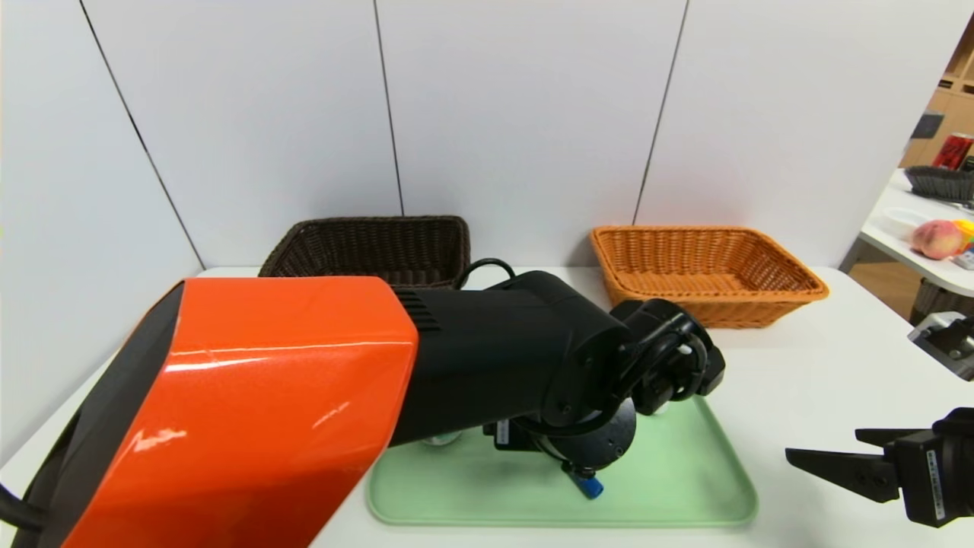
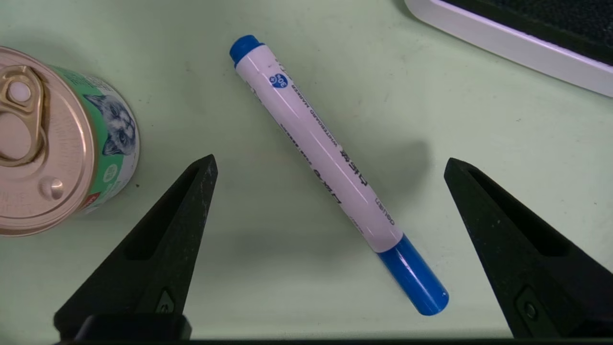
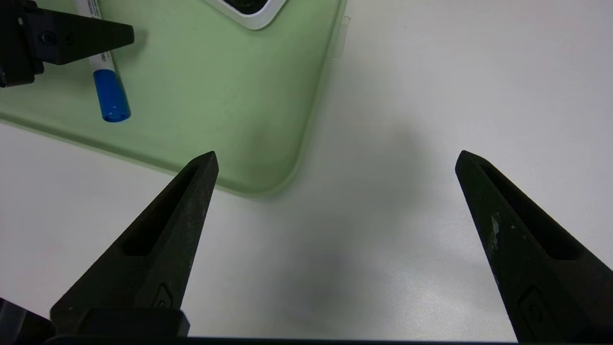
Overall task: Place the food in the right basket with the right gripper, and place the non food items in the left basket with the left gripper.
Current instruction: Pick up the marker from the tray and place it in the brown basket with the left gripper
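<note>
Left wrist view, your entry: marker (image 2: 330,167) lay flat on tray (image 2: 479,143), long axis slanting across the gap of the spread left gripper (image 2: 330,165) poised above; right gripper (image 3: 335,160), also spread, sat off-tray, farther away.

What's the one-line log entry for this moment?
left gripper: open, over marker on green tray | can: on tray beside marker | right gripper: open, over table | baskets: nothing visible inside
</note>
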Available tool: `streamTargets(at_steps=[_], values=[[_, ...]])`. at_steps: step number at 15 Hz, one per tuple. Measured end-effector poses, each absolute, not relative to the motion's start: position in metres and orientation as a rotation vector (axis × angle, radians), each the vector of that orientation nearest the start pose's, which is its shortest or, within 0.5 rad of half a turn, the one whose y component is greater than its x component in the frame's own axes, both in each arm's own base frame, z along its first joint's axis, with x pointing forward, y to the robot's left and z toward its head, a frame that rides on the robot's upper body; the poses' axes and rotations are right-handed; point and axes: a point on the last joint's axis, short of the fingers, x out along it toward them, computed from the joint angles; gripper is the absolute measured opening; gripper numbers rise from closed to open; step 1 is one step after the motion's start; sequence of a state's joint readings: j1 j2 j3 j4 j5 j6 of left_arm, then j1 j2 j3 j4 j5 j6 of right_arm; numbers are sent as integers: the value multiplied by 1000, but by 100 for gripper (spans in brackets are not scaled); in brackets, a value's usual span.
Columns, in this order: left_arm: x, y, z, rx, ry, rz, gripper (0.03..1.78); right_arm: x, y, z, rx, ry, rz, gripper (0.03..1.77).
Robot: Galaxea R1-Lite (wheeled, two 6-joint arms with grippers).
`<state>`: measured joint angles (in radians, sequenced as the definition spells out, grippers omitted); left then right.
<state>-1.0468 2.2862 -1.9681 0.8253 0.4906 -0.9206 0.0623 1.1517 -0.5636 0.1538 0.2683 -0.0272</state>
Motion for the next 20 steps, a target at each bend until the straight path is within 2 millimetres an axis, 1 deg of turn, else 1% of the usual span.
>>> streamTargets(at_steps=[4, 15, 18, 20], values=[[231, -362, 150, -52, 935, -48, 169, 139, 15, 171, 51, 737, 325, 171], [233, -362, 144, -38, 938, -35, 169, 138, 15, 173, 50, 727, 326, 171], [233, -363, 142, -36, 941, -33, 122, 138, 15, 173, 50, 726, 327, 171], [233, -363, 140, -30, 944, -31, 97, 138, 15, 173, 50, 726, 327, 171]])
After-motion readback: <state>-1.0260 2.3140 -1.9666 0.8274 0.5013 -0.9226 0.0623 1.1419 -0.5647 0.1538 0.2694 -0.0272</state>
